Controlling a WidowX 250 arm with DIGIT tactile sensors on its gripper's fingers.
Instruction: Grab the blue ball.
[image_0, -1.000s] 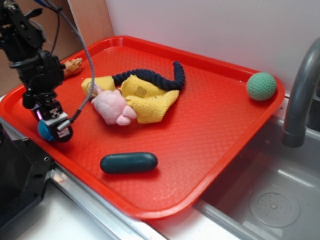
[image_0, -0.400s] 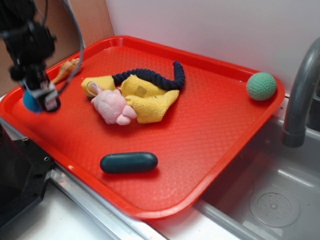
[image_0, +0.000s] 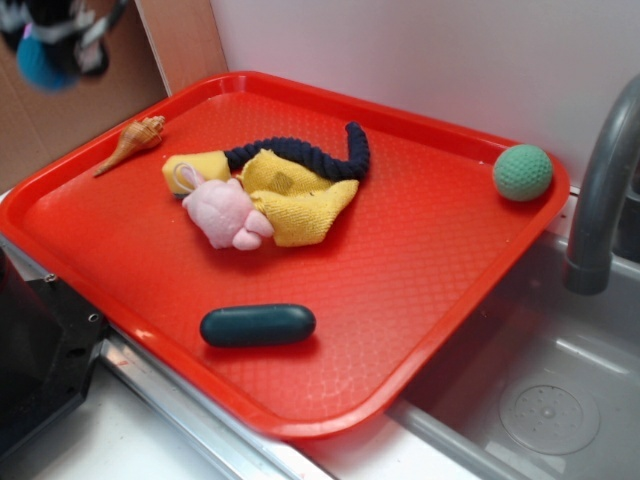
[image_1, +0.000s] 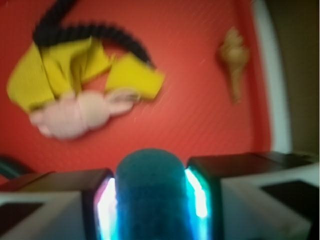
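My gripper (image_0: 55, 45) is blurred at the top left of the exterior view, high above the red tray (image_0: 420, 300). It is shut on the blue ball (image_0: 42, 62). In the wrist view the blue ball (image_1: 150, 195) sits squeezed between my two fingers (image_1: 97, 205), filling the gap. The tray lies far below it.
On the tray lie a green knitted ball (image_0: 522, 172) at the far right corner, a dark teal capsule (image_0: 257, 325) near the front, a yellow cloth with a dark rope and pink toy (image_0: 262, 190) in the middle, and a shell (image_0: 130, 140) at the left. A sink and faucet (image_0: 600, 200) stand at the right.
My gripper has risen from the tray's left edge up and to the back left, carrying the blue ball with it. The shell it hid now shows.
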